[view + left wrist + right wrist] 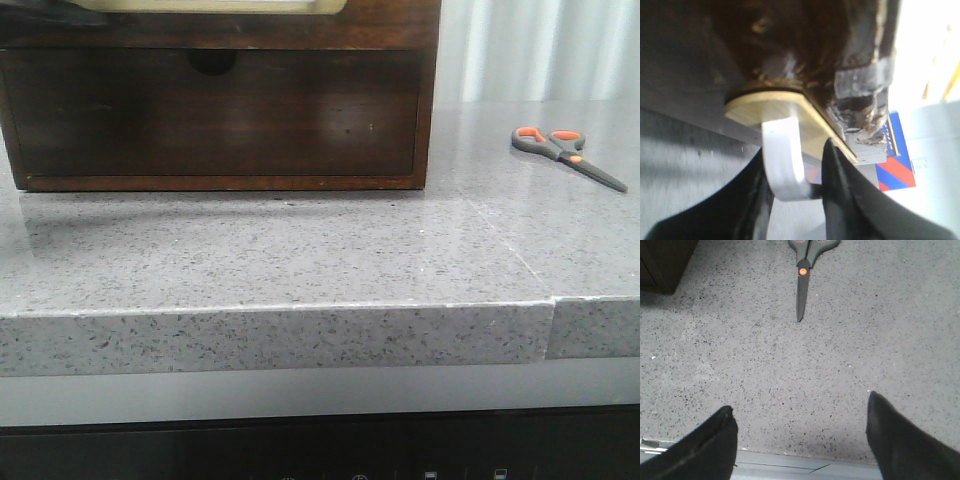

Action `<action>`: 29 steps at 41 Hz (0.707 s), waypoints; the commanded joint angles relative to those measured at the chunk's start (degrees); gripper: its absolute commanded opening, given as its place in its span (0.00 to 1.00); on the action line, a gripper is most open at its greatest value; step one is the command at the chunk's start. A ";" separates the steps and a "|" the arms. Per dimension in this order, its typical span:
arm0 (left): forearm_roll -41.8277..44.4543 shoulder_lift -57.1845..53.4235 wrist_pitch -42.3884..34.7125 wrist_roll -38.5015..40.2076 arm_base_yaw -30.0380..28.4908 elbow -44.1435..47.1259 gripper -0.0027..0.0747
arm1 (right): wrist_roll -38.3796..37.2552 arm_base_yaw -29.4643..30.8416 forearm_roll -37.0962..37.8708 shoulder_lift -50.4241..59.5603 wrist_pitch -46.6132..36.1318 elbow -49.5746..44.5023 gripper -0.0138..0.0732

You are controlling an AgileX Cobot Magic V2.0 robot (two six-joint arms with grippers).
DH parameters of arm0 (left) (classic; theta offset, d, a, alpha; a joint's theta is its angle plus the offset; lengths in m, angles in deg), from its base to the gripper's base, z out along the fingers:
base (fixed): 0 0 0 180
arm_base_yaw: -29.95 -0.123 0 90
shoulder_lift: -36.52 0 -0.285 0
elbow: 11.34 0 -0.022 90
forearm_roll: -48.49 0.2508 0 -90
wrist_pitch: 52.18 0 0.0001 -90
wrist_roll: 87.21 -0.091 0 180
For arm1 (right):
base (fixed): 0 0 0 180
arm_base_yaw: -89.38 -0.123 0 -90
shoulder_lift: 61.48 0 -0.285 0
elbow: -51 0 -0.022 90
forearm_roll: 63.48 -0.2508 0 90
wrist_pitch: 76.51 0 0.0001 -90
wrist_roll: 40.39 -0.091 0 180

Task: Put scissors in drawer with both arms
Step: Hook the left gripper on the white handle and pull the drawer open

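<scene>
Right gripper [799,440] gapes wide, empty (scissors [805,270] lie well beyond).

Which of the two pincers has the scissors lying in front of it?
The right pincer: its fingers are spread wide over the speckled counter, with the scissors ahead. The left pincer faces the dark wooden drawer instead.

A grey speckled stone counter [300,250] fills the front view, a seam cutting its thick front edge on the right. A dark wooden cabinet [430,90] stands on it at the back left. Behind, a pale wall [540,50] shows soft vertical bands of light. Below the counter's edge runs a black panel [320,450].
</scene>
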 commanded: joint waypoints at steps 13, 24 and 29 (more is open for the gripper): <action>-2.04 -17.57 8.36 -3.97 0.35 12.38 0.17 | 0.45 0.43 0.45 -0.28 -3.43 1.97 0.80; 1.51 -19.52 4.73 -3.97 0.35 13.00 0.26 | 0.45 0.43 0.45 -0.28 -3.43 1.97 0.80; 1.51 -19.52 4.28 -3.97 0.35 13.00 0.52 | 0.45 0.43 0.45 -0.28 -3.43 1.97 0.80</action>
